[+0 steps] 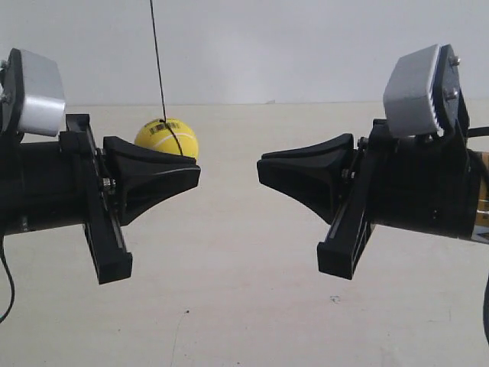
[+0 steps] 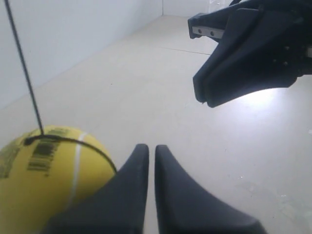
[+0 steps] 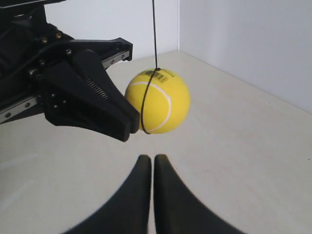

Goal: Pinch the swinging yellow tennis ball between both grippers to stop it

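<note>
In the outside view, the left black wedge-shaped gripper (image 1: 197, 174) reached in level from the left edge. The right black wedge-shaped gripper (image 1: 260, 170) came from the right edge. Their tips faced each other, apart. The small bright yellow tennis ball (image 1: 166, 138) hung on a thin black string (image 1: 157, 61) just behind the left one.

In the left wrist view, its jaws were pressed together, with the ball close beside them.

In the right wrist view, its jaws were pressed together too. A white seam and black label showed on the ball.

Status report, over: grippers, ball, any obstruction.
Left gripper shut, right gripper shut, tips facing, apart. Yellow tennis ball on its string, beside left gripper, not between them. Nothing in the gap.
</note>
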